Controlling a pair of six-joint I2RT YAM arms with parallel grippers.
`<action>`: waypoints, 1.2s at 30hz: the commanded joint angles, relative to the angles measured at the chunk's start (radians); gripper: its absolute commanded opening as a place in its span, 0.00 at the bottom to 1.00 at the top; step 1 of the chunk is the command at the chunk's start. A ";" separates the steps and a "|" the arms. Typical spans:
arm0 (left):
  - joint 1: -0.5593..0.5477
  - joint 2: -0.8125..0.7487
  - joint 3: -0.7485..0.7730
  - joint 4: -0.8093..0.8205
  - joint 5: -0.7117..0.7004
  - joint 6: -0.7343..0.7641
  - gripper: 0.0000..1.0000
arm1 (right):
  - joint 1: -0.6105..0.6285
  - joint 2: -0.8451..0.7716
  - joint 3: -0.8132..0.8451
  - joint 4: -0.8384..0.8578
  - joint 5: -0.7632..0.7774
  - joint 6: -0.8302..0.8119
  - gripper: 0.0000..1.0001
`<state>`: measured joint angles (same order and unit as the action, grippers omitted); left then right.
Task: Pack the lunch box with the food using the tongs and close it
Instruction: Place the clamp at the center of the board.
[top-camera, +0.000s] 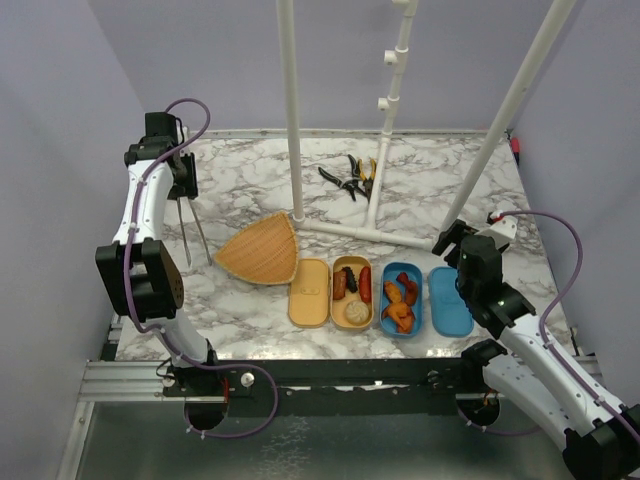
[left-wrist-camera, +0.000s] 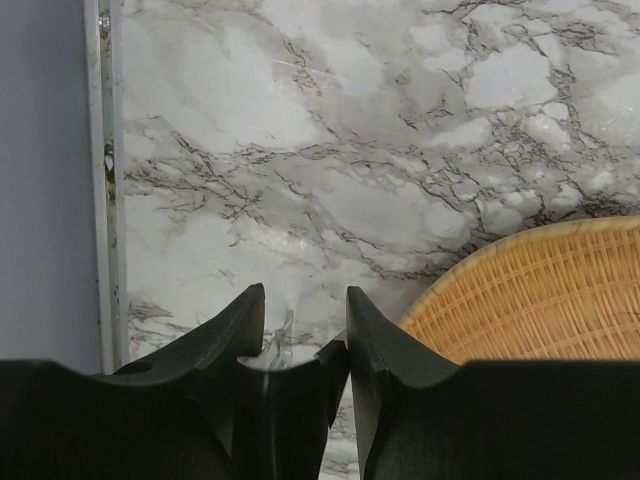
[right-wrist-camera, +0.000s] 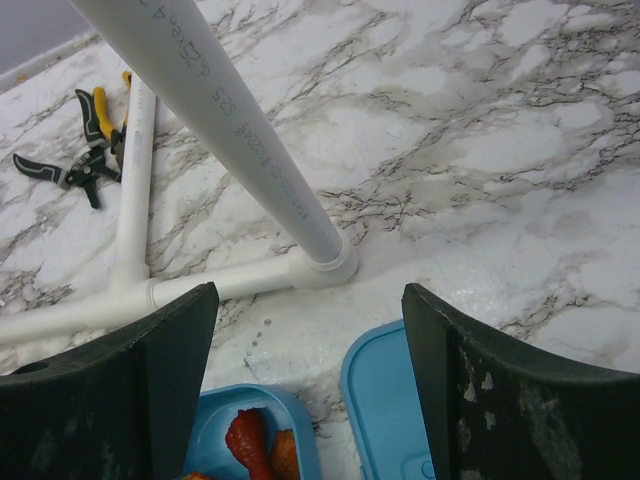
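The grey metal tongs (top-camera: 191, 230) hang tips-down over the left side of the table, and my left gripper (top-camera: 181, 184) holds their top end. In the left wrist view the left gripper (left-wrist-camera: 305, 300) shows only a glint of the tongs (left-wrist-camera: 281, 339) between its fingers. The tan lunch box (top-camera: 352, 270) holds dark and red sausages (top-camera: 340, 285) and a beige ball (top-camera: 357, 312). The blue lunch box (top-camera: 388, 278) holds orange and red food (top-camera: 400, 315). My right gripper (top-camera: 455, 245) stands open just behind the blue lid (top-camera: 449, 300), with nothing between its fingers (right-wrist-camera: 170, 340).
A tan lid (top-camera: 309, 292) lies left of the tan box. A wicker tray (top-camera: 262, 250) sits near the tongs' tips and shows in the left wrist view (left-wrist-camera: 540, 300). White pipe frame legs (top-camera: 375, 232) and black-and-yellow pliers (top-camera: 350, 178) occupy the back middle.
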<state>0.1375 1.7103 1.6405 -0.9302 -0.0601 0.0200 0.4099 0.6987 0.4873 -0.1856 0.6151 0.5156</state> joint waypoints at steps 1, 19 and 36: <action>0.005 0.060 0.039 -0.020 0.019 0.011 0.39 | -0.007 -0.017 0.007 -0.035 0.008 0.007 0.79; 0.006 0.204 -0.083 0.241 -0.082 -0.041 0.41 | -0.008 -0.029 0.014 -0.059 0.012 0.011 0.79; 0.005 0.330 -0.140 0.342 -0.015 -0.082 0.47 | -0.008 -0.038 0.028 -0.118 0.014 0.040 0.80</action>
<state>0.1375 2.0315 1.4971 -0.6167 -0.0883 -0.0296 0.4099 0.6628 0.4873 -0.2642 0.6151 0.5457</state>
